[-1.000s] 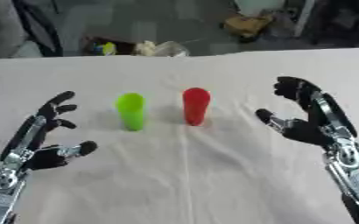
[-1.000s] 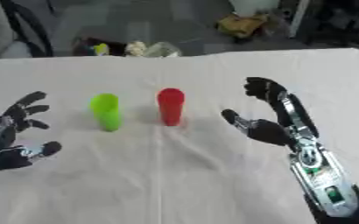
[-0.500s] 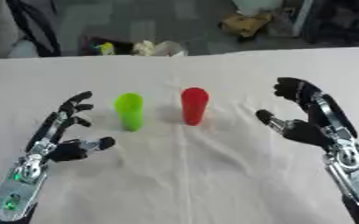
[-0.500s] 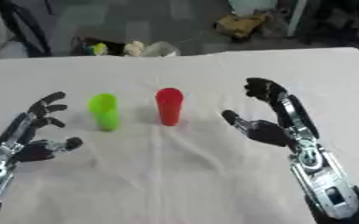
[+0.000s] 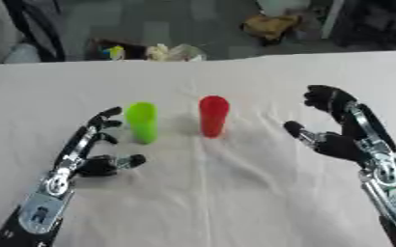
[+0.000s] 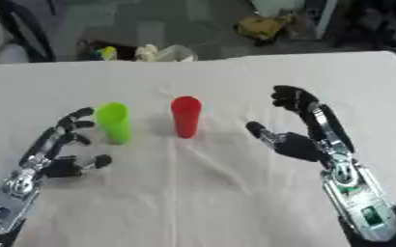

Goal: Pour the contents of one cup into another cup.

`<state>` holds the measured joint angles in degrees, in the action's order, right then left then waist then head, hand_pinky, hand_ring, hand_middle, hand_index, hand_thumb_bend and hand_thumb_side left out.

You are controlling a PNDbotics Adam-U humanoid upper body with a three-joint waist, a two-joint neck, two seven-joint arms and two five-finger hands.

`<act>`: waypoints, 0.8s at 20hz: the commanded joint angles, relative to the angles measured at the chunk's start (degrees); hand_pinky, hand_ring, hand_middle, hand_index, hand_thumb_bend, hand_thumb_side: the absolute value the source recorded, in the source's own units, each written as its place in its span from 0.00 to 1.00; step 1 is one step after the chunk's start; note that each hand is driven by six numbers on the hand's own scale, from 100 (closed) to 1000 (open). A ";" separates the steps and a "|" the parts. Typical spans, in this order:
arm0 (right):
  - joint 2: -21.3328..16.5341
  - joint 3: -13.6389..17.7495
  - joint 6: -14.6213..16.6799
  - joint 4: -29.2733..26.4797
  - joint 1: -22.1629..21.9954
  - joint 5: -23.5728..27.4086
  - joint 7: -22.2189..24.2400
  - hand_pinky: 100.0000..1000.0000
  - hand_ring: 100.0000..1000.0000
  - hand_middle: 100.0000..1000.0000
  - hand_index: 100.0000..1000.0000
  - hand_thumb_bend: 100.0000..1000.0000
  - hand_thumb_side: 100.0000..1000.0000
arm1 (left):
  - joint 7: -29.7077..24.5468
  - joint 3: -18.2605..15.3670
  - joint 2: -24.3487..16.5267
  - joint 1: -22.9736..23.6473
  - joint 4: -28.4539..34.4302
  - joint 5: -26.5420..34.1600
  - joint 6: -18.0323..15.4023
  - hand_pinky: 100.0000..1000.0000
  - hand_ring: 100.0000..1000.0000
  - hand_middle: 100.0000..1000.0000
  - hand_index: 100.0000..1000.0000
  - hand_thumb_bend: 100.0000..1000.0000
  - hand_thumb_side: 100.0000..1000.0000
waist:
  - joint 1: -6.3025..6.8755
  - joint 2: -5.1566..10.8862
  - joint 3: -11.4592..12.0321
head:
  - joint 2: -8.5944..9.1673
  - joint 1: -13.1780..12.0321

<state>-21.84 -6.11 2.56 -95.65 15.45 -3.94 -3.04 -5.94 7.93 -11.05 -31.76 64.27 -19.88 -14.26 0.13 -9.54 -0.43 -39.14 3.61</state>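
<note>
Fingers on your left hand (image 5: pixel 90 149) are spread and released, just left of the green cup (image 5: pixel 141 122), not touching it. Your right hand (image 5: pixel 343 136) is also released, well right of the red cup (image 5: pixel 213 116). Both cups stand upright, side by side, on the white tablecloth (image 5: pixel 235 193).

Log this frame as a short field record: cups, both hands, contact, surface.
green cup: upright, left of the red one
red cup: upright, apart from the green cup
left robot hand: open, fingers close beside the green cup, no grasp
right robot hand: open, palm toward the red cup, clear gap between
surface: table under a white cloth
pour: not begun
</note>
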 commanded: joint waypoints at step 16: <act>-0.34 -0.33 0.24 -0.46 1.06 0.52 0.57 0.88 0.75 0.70 0.82 0.56 0.20 | 7.29 -0.14 0.87 -6.07 -6.31 -5.02 0.19 0.55 0.81 0.88 0.94 0.80 0.38 | -0.08 -0.01 -1.53 | 0.67 -0.70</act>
<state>-21.45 -6.62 2.67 -95.65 15.66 -3.84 -2.65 0.97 7.89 -10.04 -36.96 58.19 -24.31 -14.13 0.18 -10.16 -1.88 -39.06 3.09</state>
